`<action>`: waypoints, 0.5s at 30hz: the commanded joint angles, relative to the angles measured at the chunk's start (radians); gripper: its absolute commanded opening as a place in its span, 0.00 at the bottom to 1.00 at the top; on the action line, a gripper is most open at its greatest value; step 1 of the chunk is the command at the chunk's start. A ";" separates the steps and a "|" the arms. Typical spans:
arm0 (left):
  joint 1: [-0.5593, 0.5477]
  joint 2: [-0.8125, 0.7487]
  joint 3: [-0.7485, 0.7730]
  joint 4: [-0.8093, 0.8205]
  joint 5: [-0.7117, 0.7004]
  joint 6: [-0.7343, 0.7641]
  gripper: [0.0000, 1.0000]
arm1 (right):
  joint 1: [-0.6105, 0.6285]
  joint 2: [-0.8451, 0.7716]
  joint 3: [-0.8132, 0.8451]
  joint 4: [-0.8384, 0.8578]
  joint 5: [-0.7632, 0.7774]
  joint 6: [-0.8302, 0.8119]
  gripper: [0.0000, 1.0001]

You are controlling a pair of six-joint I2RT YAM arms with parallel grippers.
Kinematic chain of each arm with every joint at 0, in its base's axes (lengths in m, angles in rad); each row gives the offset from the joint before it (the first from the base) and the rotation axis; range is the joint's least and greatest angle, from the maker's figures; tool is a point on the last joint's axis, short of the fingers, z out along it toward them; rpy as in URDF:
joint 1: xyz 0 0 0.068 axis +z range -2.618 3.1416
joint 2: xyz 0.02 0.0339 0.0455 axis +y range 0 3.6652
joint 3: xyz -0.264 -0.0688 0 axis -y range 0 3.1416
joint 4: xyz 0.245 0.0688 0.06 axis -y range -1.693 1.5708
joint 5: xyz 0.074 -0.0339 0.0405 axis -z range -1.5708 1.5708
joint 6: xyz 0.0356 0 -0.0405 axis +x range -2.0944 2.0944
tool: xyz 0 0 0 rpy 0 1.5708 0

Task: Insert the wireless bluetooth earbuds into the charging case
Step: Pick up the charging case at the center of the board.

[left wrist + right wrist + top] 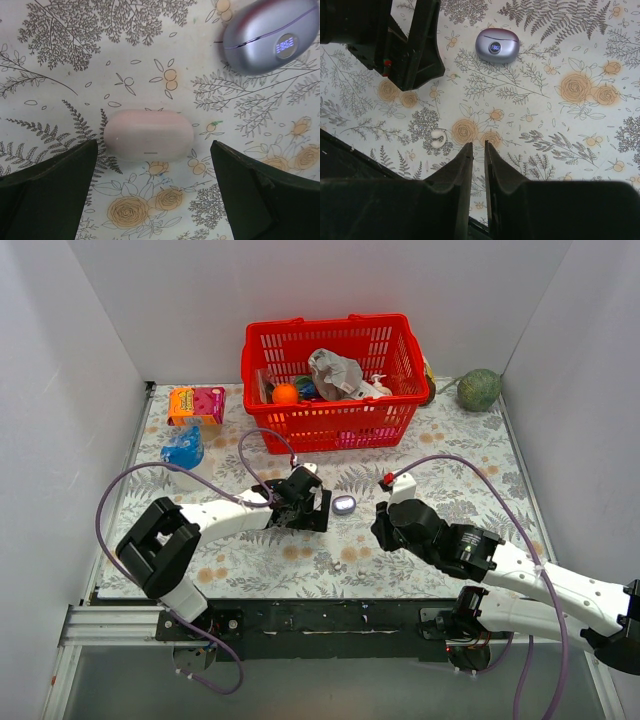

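Observation:
A closed pale pinkish-white oval case (149,134) lies on the floral cloth, just ahead of and between the wide-open fingers of my left gripper (153,150). A closed glossy purple case (270,35) with a lit display lies to its right; it also shows in the top view (344,504) and the right wrist view (497,45). My left gripper (300,508) hovers low over the pale case. A tiny whitish earbud piece (437,139) lies on the cloth left of my right gripper (478,145), whose fingers are nearly together and empty. The purple earbuds are out of view.
A red basket (320,430) full of toys stands at the back. An orange-pink box (195,403) and a blue object (183,450) are at the back left, a green ball (480,390) at the back right. White walls close in three sides.

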 commanded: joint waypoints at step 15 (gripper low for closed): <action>-0.019 0.063 0.013 -0.009 -0.055 0.051 0.95 | -0.003 -0.022 -0.021 0.027 0.020 0.006 0.24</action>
